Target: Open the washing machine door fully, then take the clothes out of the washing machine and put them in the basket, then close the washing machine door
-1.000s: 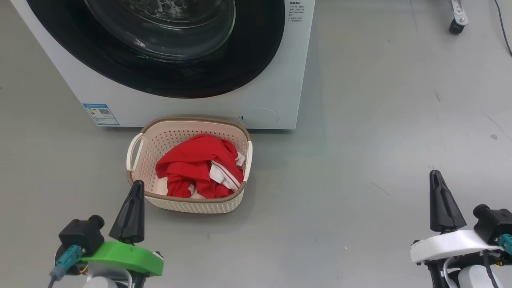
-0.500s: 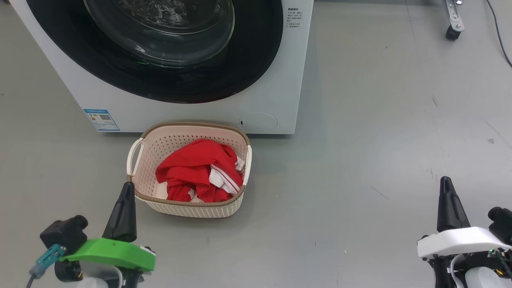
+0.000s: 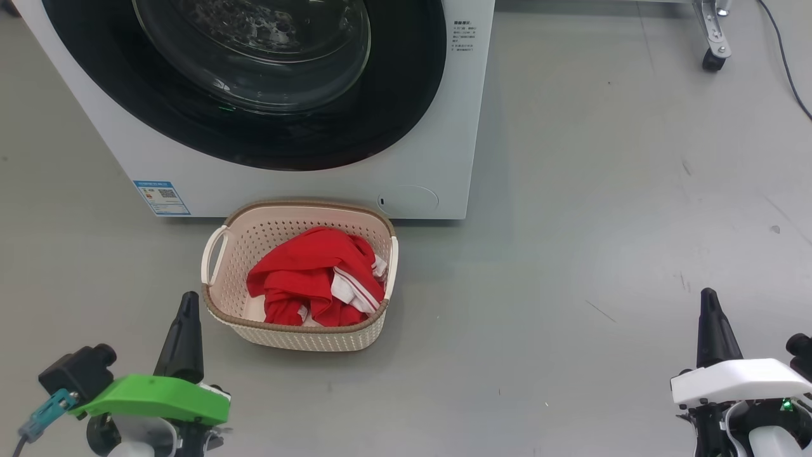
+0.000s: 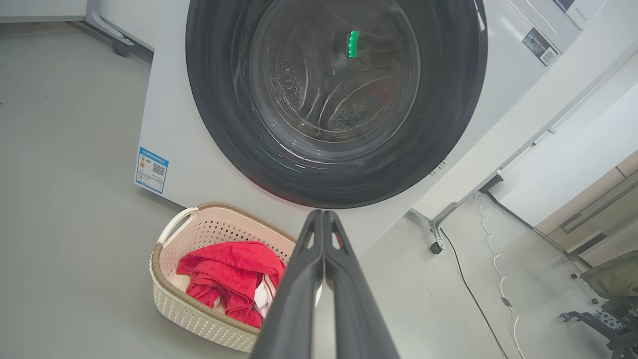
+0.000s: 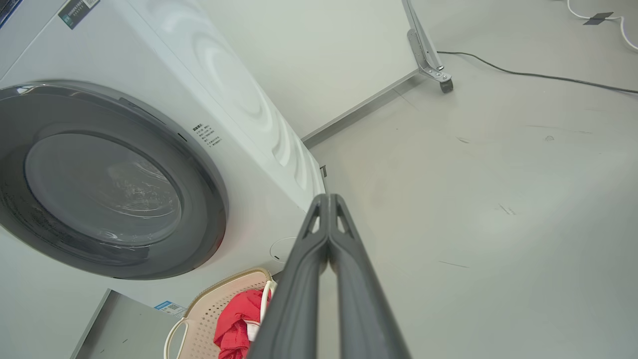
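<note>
The washing machine [image 3: 438,127] stands at the top of the head view, and its black-ringed door [image 3: 406,95] lies flat against its front, closed. The red and white clothes [image 3: 314,276] lie bunched in the cream basket [image 3: 216,304] on the floor just in front of it. My left gripper [image 3: 188,298] is shut and empty, low left, a little left of the basket's near corner. Far off at the lower right, my right gripper [image 3: 707,295] is shut and empty. The left wrist view shows the door [image 4: 448,124], basket [image 4: 174,299] and clothes [image 4: 224,279].
Grey floor spreads wide to the right of the machine. A castor wheel on a metal leg [image 3: 710,60] and a dark cable [image 3: 786,63] sit at the far right. A blue sticker [image 3: 160,197] marks the machine's lower left front.
The whole head picture has shifted, so the camera has tilted up a little. Both grippers sit lower in the view and the left one further left. Basket, clothes and door stay as they were.
</note>
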Controlling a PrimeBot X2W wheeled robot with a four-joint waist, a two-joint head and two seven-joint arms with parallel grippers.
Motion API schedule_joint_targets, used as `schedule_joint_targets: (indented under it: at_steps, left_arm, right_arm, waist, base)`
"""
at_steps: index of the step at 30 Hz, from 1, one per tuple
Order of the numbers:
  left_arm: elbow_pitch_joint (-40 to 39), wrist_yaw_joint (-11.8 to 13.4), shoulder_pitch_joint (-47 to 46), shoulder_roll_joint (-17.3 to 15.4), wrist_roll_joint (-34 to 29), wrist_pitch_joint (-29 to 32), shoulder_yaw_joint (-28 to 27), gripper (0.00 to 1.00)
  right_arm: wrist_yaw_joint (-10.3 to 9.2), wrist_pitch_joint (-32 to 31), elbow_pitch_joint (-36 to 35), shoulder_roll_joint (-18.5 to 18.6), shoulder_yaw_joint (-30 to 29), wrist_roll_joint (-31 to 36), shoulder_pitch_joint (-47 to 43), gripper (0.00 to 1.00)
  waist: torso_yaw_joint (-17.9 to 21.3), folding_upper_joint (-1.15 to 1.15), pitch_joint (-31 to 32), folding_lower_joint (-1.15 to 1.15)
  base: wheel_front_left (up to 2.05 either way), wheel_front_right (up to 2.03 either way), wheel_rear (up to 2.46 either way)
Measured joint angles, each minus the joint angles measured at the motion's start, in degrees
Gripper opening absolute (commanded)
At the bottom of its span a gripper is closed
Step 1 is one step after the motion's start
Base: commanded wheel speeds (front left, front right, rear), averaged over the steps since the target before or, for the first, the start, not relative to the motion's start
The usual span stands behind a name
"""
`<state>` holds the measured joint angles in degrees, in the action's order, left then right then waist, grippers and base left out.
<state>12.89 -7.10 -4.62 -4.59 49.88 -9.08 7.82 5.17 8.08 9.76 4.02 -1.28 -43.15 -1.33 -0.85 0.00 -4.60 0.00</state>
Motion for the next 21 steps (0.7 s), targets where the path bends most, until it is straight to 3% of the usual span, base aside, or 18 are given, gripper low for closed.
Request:
schedule_joint_targets:
  at_steps: [21]
  left_arm:
    - [0.6, 0.0, 0.0, 0.0, 13.4, 3.7, -2.3, 0.00]
  right_arm:
    - [0.33, -3.8, 1.8, -0.2, -1.5, -14.5, 1.2, 0.00]
  waist:
    - [0.3, 0.00, 1.3, 0.00]
  base:
    - [0.00, 0.00, 0.00]
